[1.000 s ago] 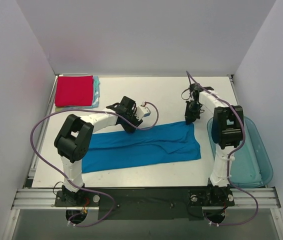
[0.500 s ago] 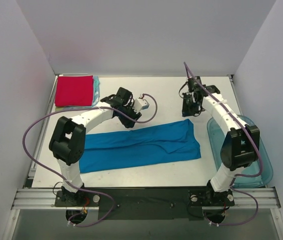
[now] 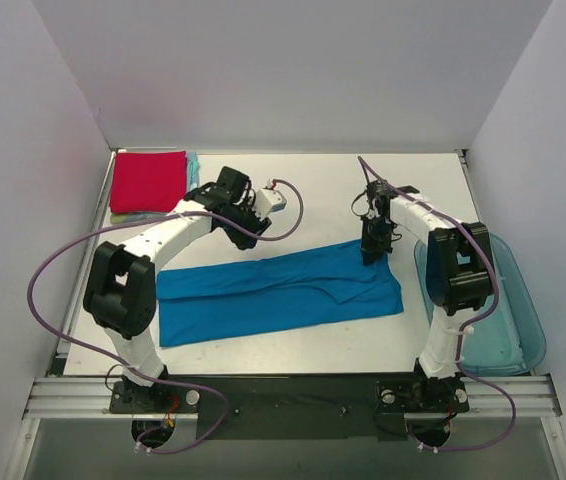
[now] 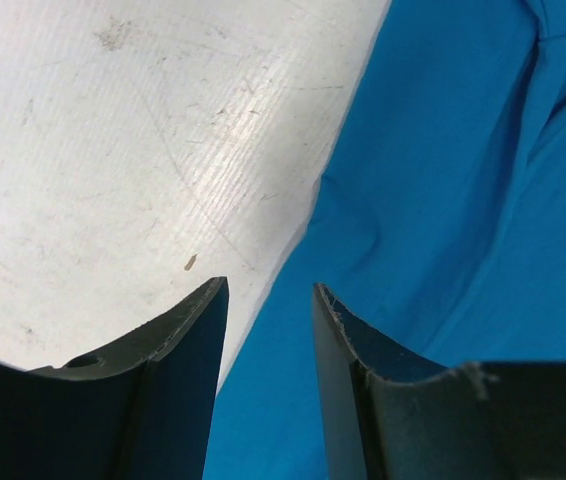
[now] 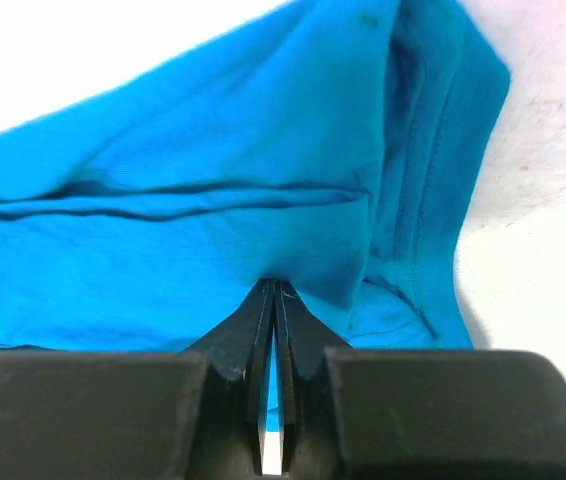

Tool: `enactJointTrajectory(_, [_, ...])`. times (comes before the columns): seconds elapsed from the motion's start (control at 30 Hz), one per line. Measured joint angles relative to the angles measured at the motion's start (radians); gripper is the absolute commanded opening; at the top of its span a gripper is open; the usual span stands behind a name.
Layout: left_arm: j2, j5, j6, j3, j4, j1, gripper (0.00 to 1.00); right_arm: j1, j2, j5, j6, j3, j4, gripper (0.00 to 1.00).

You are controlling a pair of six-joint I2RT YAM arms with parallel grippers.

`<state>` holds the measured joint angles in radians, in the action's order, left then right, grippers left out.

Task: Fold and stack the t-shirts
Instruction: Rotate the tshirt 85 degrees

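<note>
Robot lab test cell — white table (image 3: 313, 190), plain enclosing walls (image 3: 293, 70), aluminium mounting rail (image 3: 73, 397)

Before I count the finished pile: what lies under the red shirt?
A light teal cloth peeks out past the right edge of the red shirt. An olive one shows at the front edge. Whatever else lies beneath is covered.

Teal t-shirt (image 3: 193, 185): far left of the blue t-shirt (image 3: 278, 292), hidden under the red t-shirt (image 3: 148, 181) but for one edge.
Bin (image 3: 538, 340), right of the blue t-shirt: contents too faint to tell.
</note>
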<state>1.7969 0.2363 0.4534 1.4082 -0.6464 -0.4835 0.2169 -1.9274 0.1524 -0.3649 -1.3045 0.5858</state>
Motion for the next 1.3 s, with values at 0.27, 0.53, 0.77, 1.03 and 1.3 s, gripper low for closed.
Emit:
enactJointTrajectory(0.27, [-0.028, -0.010, 0.043, -0.001, -0.033, 0.066, 0.50, 0.028, 0.092, -0.086, 0.031, -0.110, 0.044, 0.00])
enactJointTrajectory(0.53, [-0.114, -0.035, 0.094, -0.081, -0.069, 0.234, 0.50, 0.084, 0.360, -0.131, -0.018, 0.152, 0.072, 0.00])
enactJointTrajectory(0.77, [-0.133, -0.069, 0.099, -0.143, -0.085, 0.307, 0.50, 0.078, 0.068, -0.118, -0.013, 0.140, 0.100, 0.00])
enactJointTrajectory(1.03, [-0.179, -0.069, 0.111, -0.154, -0.115, 0.341, 0.50, -0.004, -0.354, -0.060, 0.052, -0.518, 0.317, 0.00])
enactJointTrajectory(1.3, [-0.211, -0.053, 0.136, -0.212, -0.140, 0.360, 0.50, -0.085, -0.705, 0.109, -0.003, -1.162, 0.286, 0.00])
